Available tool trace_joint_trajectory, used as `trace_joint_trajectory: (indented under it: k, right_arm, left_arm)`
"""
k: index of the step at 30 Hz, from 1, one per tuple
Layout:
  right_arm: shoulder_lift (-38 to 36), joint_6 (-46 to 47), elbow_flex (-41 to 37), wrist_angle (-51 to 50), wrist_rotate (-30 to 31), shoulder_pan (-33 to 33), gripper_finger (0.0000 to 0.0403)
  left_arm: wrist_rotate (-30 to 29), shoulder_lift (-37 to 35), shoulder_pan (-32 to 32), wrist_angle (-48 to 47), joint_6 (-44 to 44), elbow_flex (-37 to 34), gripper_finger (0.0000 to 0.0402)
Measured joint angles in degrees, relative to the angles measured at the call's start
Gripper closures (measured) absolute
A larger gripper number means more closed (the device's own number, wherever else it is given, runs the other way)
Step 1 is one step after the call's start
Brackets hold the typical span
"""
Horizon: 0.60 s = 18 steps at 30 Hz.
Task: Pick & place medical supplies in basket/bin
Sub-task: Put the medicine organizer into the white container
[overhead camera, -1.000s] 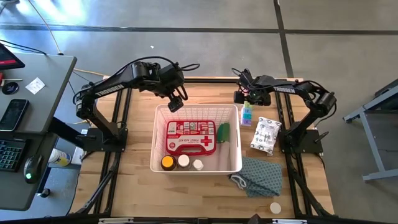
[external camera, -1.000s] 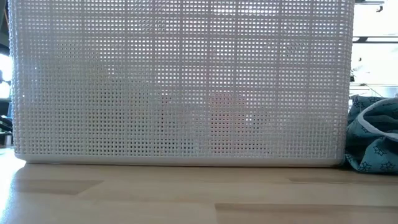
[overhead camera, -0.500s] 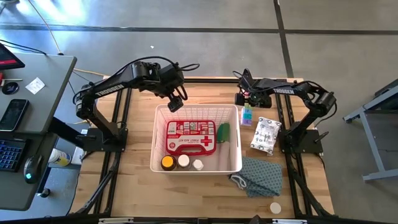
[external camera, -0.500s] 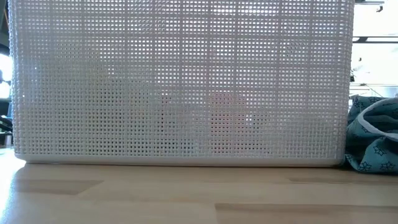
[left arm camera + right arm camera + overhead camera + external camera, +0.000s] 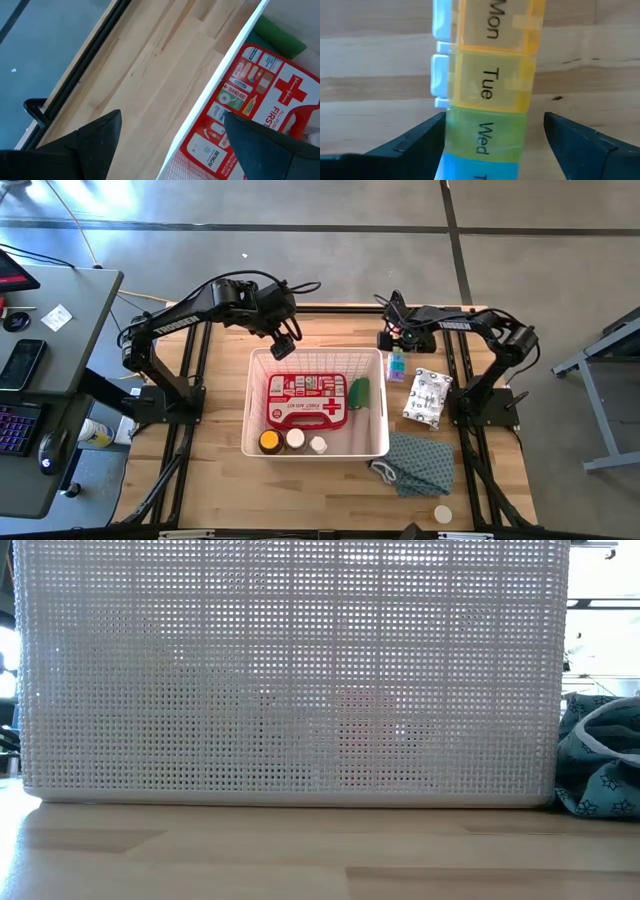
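Fingers of the right gripper [image 5: 492,150] are being held spread on either side of the rainbow pill organiser [image 5: 490,85], lying on the table [image 5: 230,480] just right of the basket [image 5: 381,395]. The left gripper [image 5: 170,145], also unclenched and empty, is being held above the basket's far left rim.

Teal cloth [image 5: 420,463], desk [image 5: 60,380] beside table [image 5: 225,480]

The wooden table [image 5: 220,470] carries the white basket [image 5: 385,412] at its middle. Right of it lie the pill organiser [image 5: 397,365], a white packet [image 5: 427,397], a blue-green cloth [image 5: 418,463] and a small white disc [image 5: 442,514].
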Motion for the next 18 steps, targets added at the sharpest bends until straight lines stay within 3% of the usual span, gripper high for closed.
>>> trace_joint_trajectory:
  k: [10, 18]
  right_arm:
    - [0.9, -2.6, 0.0, 0.7, -0.8, -0.8, 0.0117]
    - [0.9, -6.4, 0.0, 0.6, -2.9, -0.8, 0.0197]
  left_arm:
    - [0.1, 0.0, 0.0, -0.3, -1.9, 0.0, 0.0016]
    - [0.6, 0.0, 0.0, -0.5, -2.2, 0.0, 0.0016]
